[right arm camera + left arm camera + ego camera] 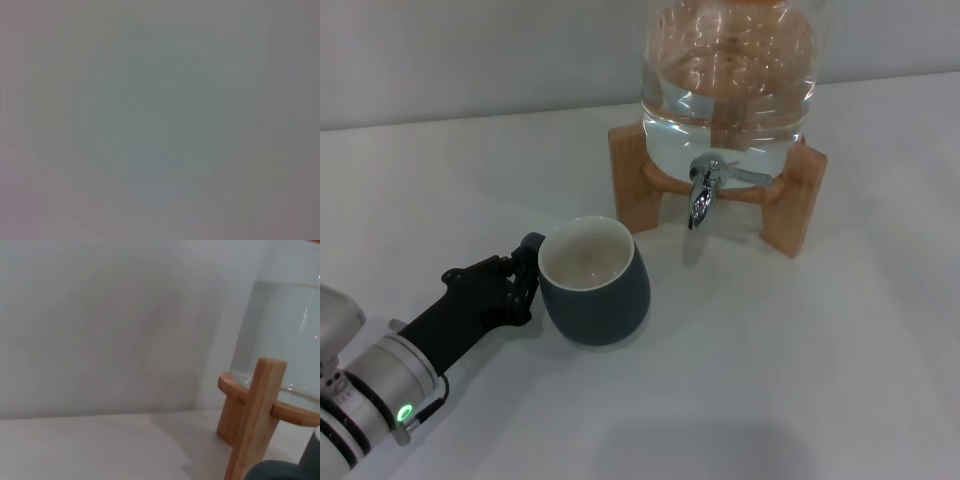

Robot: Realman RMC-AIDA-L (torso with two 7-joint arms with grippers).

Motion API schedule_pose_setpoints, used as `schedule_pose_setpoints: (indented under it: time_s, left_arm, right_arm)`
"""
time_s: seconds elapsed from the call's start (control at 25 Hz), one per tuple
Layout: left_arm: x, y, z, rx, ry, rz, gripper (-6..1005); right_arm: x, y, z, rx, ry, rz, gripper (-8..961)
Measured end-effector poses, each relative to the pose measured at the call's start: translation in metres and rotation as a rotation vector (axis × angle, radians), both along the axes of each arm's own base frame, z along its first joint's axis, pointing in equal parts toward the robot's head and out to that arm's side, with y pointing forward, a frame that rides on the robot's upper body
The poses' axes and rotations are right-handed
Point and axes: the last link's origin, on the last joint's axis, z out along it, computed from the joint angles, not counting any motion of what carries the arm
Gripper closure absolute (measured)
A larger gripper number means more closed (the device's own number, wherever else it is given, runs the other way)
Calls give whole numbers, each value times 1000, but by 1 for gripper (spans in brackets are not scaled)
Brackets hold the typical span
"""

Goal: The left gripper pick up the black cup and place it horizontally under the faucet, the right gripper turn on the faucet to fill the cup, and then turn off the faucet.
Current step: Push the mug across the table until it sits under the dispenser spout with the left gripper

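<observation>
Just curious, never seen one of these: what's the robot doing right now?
Left gripper at black cup handle, grip unclear. Cup upright on table, short of faucet. Right gripper out of sight. Path to faucet unobstructed.

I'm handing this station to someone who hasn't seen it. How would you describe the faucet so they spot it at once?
Find the big clear glass jar of water on its wooden stand at the back of the white table. The faucet sticks out low on the jar's front, between the stand's legs. It is the only shiny chrome part, beyond and to the right of the black cup.
</observation>
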Motion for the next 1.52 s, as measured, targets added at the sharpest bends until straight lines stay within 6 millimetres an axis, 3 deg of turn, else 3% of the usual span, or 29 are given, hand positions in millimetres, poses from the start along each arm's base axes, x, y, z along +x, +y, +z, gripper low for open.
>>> schedule_pose_setpoints:
  time_s: [1.52]
  left_arm:
    - [16,20,-20,-58,107,19,859]
  right_arm:
    - [-1,2,-2,-9,1,6,98]
